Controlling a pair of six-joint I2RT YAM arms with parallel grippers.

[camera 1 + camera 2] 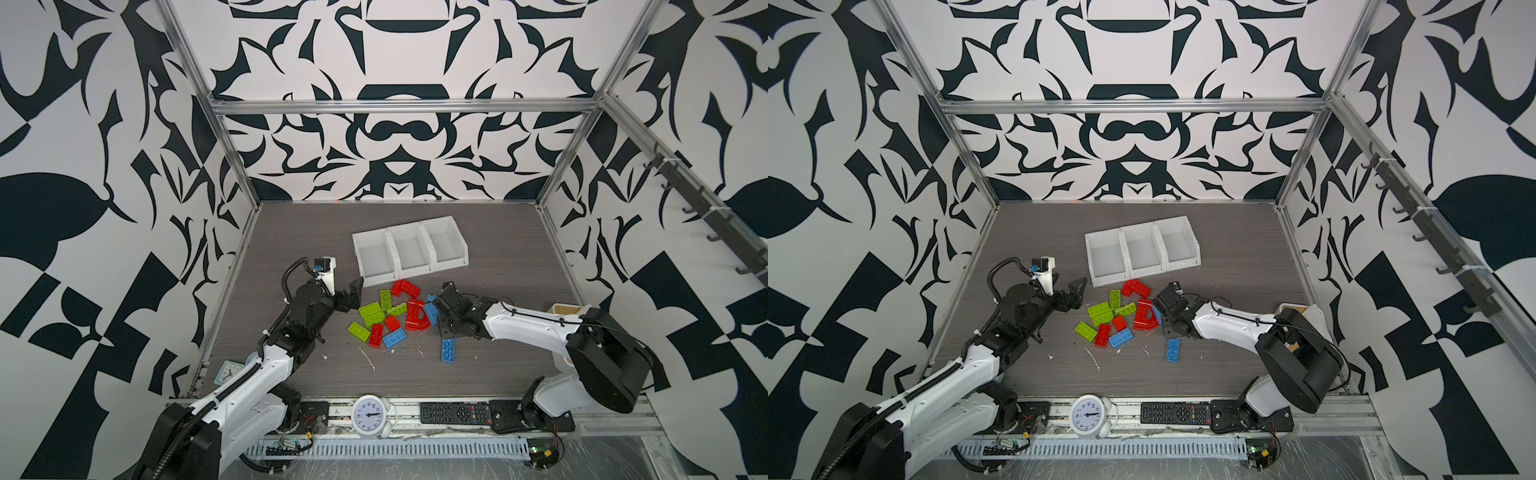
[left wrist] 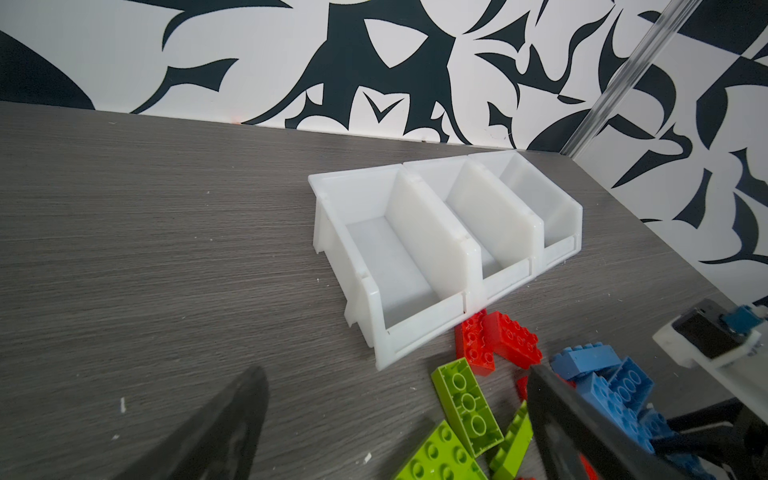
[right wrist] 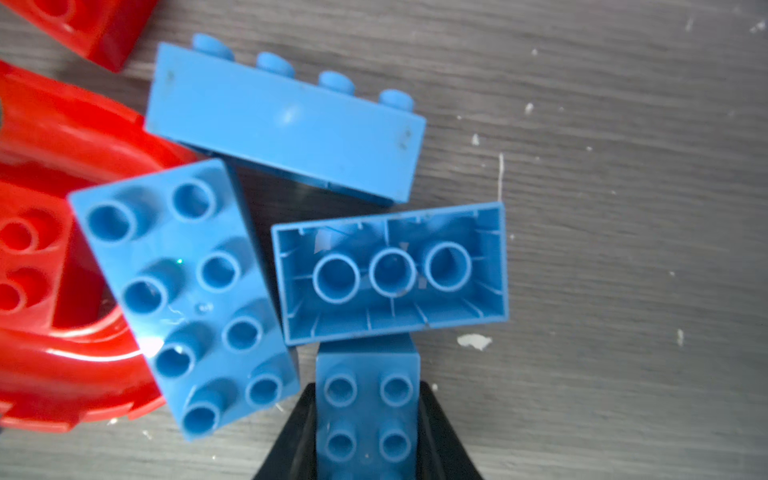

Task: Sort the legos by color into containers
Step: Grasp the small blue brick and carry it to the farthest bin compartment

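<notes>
Gripping a small blue brick (image 3: 368,419), your right fingers (image 3: 291,449) clamp both its sides at the right edge of the legos (image 1: 372,313), heaped on the desk (image 1: 498,257) mid-frame just below the containers (image 1: 432,249) in both top views. Your left fingers (image 1: 356,286) are spread wide just left of the heap.

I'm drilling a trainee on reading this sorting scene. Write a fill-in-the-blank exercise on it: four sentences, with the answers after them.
1. The three joined white bins are all ____.
2. The jaws of the right gripper grip a small brick coloured ____.
3. The jaws of the left gripper stand ____.
4. The D-shaped arch in the pile is coloured ____.

Missing words: empty; blue; open; red.
</notes>
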